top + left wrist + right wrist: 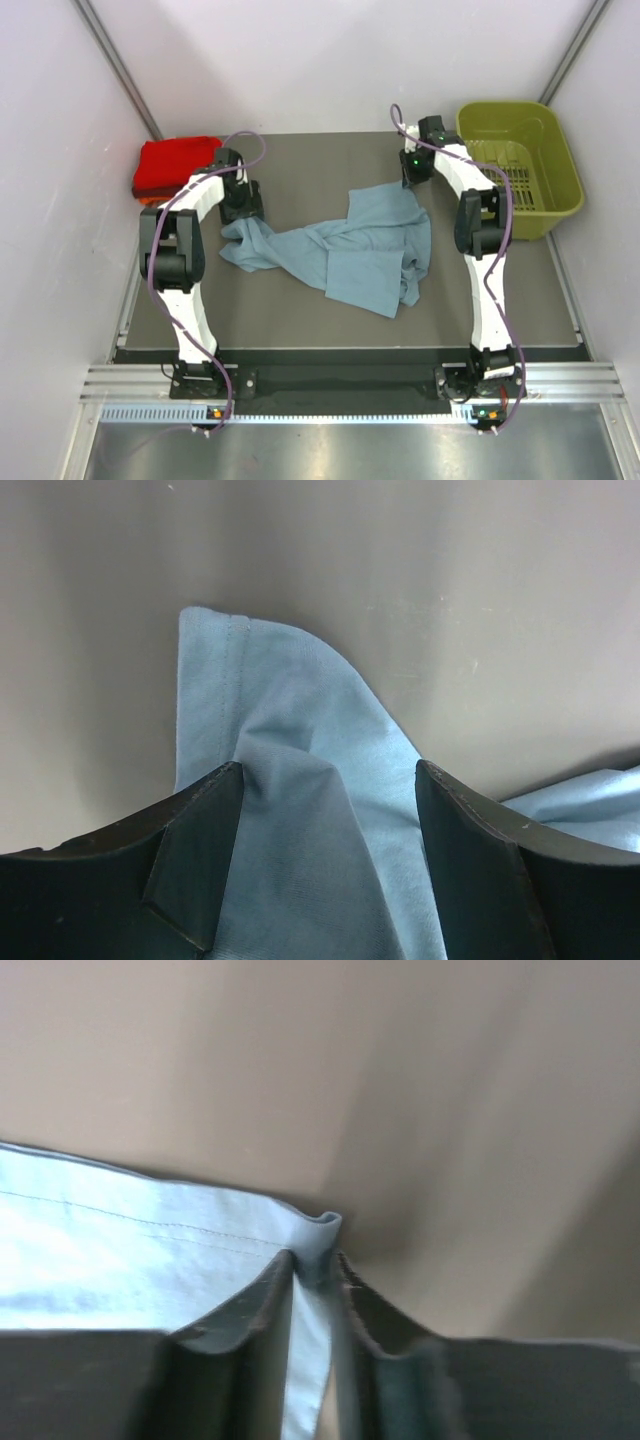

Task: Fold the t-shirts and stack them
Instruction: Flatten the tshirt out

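Note:
A grey-blue t-shirt (350,250) lies crumpled and spread across the middle of the table. My left gripper (240,210) is over its left end. In the left wrist view the gripper (330,780) is open, its jaws wide apart, with a bunched fold of the shirt (300,780) lying between them. My right gripper (413,178) is at the shirt's far right corner. In the right wrist view the gripper (318,1260) is shut on the shirt's stitched hem (150,1250). A folded bright red t-shirt (175,165) lies at the far left, with an orange edge (150,201) showing under it.
An olive-green plastic basket (520,165) stands at the far right, close to the right arm. The grey table mat (300,160) is bounded by white walls on the left, the right and at the back.

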You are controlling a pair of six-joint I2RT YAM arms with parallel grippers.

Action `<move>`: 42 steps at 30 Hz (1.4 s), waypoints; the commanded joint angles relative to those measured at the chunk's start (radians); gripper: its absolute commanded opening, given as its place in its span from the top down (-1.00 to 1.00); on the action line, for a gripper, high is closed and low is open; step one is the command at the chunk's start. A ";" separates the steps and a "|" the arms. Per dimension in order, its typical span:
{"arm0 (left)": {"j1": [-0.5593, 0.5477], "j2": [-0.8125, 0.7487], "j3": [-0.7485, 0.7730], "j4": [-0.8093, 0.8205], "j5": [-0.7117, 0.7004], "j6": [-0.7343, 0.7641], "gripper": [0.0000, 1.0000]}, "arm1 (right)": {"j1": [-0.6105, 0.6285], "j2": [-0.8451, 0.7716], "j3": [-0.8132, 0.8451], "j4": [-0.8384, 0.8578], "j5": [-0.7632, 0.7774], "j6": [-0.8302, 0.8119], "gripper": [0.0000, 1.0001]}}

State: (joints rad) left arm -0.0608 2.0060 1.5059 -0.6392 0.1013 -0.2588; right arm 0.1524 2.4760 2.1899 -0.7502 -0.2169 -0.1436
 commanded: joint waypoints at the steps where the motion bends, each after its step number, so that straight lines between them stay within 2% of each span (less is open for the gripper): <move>1: -0.005 -0.036 0.014 0.006 -0.018 0.013 -0.49 | 0.027 0.052 0.027 -0.032 -0.042 -0.007 0.69; 2: -0.007 -0.039 0.011 0.007 -0.021 0.013 -0.49 | 0.026 0.052 0.027 -0.032 -0.039 -0.007 0.84; 5: -0.013 -0.049 0.002 0.012 -0.031 0.016 -0.49 | 0.026 0.047 0.022 -0.032 -0.045 -0.007 1.00; 10: -0.020 -0.059 0.017 0.015 -0.061 0.038 -0.50 | 0.022 -0.026 0.025 -0.021 -0.007 -0.008 1.00; 15: -0.019 0.023 0.149 0.026 -0.140 0.102 -0.52 | 0.026 -0.127 0.106 0.008 0.010 -0.019 1.00; 20: -0.020 0.092 0.246 -0.005 -0.138 0.121 -0.60 | 0.039 -0.222 0.169 0.028 0.007 -0.025 1.00; 25: -0.027 0.022 0.153 -0.060 -0.126 0.089 -0.58 | 0.058 -0.313 0.183 0.028 -0.007 -0.010 1.00; 30: -0.025 -0.134 -0.018 -0.103 -0.121 0.049 -0.51 | 0.065 -0.388 0.159 0.022 -0.019 0.001 1.00; 31: -0.025 -0.151 -0.033 -0.111 -0.117 0.044 -0.41 | 0.065 -0.394 0.157 0.022 -0.016 -0.001 1.00; 32: -0.027 -0.176 -0.062 -0.114 -0.106 0.038 -0.13 | 0.067 -0.402 0.159 0.023 -0.015 -0.001 1.00; 33: -0.027 -0.185 -0.073 -0.116 -0.106 0.032 0.71 | 0.067 -0.414 0.160 0.023 -0.009 -0.004 1.00; 34: -0.027 -0.191 -0.082 -0.116 -0.106 0.021 1.00 | 0.067 -0.419 0.163 0.025 -0.007 -0.007 1.00; 37: -0.027 -0.185 -0.066 -0.094 -0.051 0.016 1.00 | 0.065 -0.431 0.176 0.028 0.014 -0.022 1.00; 40: -0.027 -0.152 0.051 -0.057 -0.072 0.023 1.00 | 0.064 -0.428 0.194 0.041 0.050 -0.037 1.00; 42: -0.027 -0.109 0.181 -0.042 -0.077 0.035 1.00 | 0.062 -0.417 0.220 0.060 0.082 -0.043 1.00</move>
State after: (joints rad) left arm -0.0860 1.8843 1.5276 -0.7673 0.0212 -0.2287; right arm 0.2142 2.0972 2.3276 -0.7555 -0.1982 -0.1646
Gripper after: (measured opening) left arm 0.038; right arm 0.011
